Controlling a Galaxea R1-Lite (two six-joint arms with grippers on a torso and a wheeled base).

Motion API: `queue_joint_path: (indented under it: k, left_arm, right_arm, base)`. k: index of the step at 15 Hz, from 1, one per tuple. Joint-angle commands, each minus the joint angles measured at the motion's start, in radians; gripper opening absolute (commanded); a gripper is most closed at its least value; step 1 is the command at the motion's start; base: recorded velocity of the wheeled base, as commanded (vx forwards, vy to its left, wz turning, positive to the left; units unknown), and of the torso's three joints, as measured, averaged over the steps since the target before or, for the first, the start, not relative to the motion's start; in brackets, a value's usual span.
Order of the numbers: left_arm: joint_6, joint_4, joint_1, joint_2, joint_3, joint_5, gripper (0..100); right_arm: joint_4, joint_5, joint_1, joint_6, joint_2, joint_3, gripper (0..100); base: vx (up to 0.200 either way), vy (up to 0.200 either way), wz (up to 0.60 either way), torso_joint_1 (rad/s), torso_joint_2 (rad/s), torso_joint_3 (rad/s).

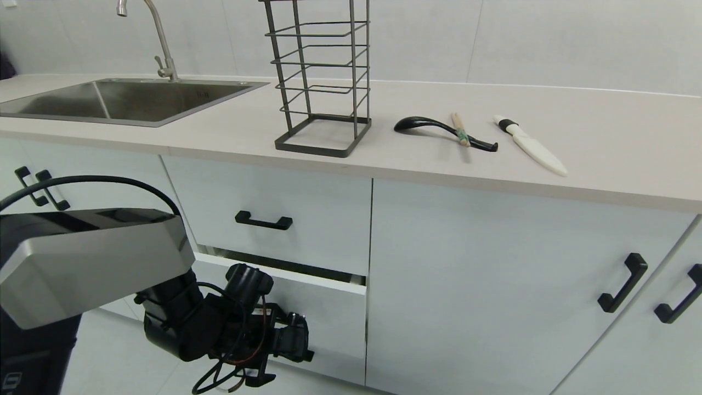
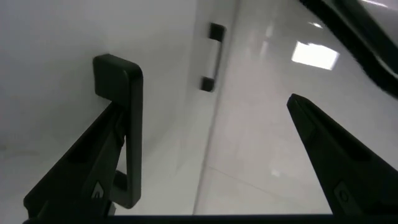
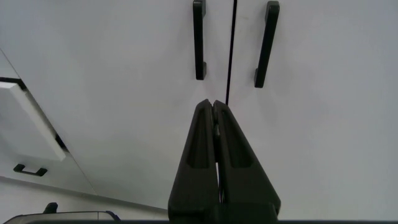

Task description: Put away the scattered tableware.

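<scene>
On the countertop lie a black ladle, wooden chopsticks crossing its handle, and a white knife with a black band. A tall wire rack stands to their left. My left gripper is low, at the front of the lower drawer, which stands slightly pulled out. In the left wrist view the left gripper is open, with the drawer's black handle just inside one finger. My right gripper is shut on nothing, facing white cabinet doors.
A steel sink with a faucet sits at the counter's left. The upper drawer above is closed. Two cabinet door handles are at the right; the right wrist view shows such a pair. Pale floor lies below.
</scene>
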Motion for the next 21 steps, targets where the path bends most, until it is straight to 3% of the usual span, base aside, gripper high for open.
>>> queue_joint_path:
  k: [1, 4, 7, 9, 10, 11, 13, 14, 15, 18, 21]
  left_arm:
    - [0.001, -0.021, 0.000, -0.034, 0.018, 0.001, 100]
    - [0.001, -0.019, -0.001, -0.064, 0.030, 0.000, 100]
    - [-0.033, -0.019, -0.010, -0.213, 0.154, -0.003, 100]
    - [-0.028, -0.015, -0.029, -0.311, 0.186, -0.039, 100]
    - [-0.062, 0.047, -0.099, -0.525, 0.220, -0.066, 100]
    - [-0.129, 0.177, -0.130, -0.664, 0.217, -0.068, 100]
    - [-0.229, 0.228, -0.122, -0.733, 0.216, -0.069, 100]
    - [-0.309, 0.219, -0.093, -0.739, 0.205, -0.069, 100]
    - [-0.324, 0.212, -0.069, -0.732, 0.185, -0.071, 100]
    - [-0.321, 0.209, -0.018, -0.660, 0.157, -0.095, 100]
    - [-0.289, 0.168, -0.016, -0.571, 0.128, -0.097, 100]
  right_arm:
    - [0.001, 0.000, 0.000, 0.001, 0.001, 0.000, 0]
    - [0.001, 0.000, 0.000, 0.001, 0.001, 0.000, 0]
    - [0.000, 0.000, 0.000, 0.001, 0.001, 0.000, 0]
    - [0.000, 0.000, 0.000, -0.001, 0.001, 0.000, 0]
    - [0.001, 0.000, 0.000, 0.001, 0.001, 0.000, 0]
    - [0.001, 0.000, 0.000, 0.001, 0.001, 0.000, 0]
    - [0.001, 0.000, 0.000, 0.001, 0.001, 0.000, 0]
    - [0.001, 0.000, 0.000, -0.001, 0.001, 0.000, 0]
    - [0.000, 0.000, 0.000, 0.001, 0.001, 0.000, 0]
    - [0.000, 0.000, 0.000, 0.001, 0.001, 0.000, 0]
    - [0.000, 0.000, 0.000, 0.001, 0.001, 0.000, 0]
  base:
    - [0.000, 0.000, 0.00, 0.000, 0.00, 0.000]
    - [0.000, 0.000, 0.00, 0.000, 0.00, 0.000]
    - [0.000, 0.000, 0.00, 0.000, 0.00, 0.000]
    - [0.000, 0.000, 0.00, 0.000, 0.00, 0.000]
    - [0.000, 0.000, 0.00, 0.000, 0.00, 0.000]
    - [0.000, 0.000, 0.00, 0.000, 0.00, 0.000]
    - [0.000, 0.000, 0.00, 0.000, 0.00, 0.000]
    - [0.000, 0.000, 0.00, 0.000, 0.00, 0.000]
    - [0.000, 0.000, 0.00, 0.000, 0.00, 0.000]
    - [0.000, 0.000, 0.00, 0.000, 0.00, 0.000]
    - [0.000, 0.000, 0.00, 0.000, 0.00, 0.000]
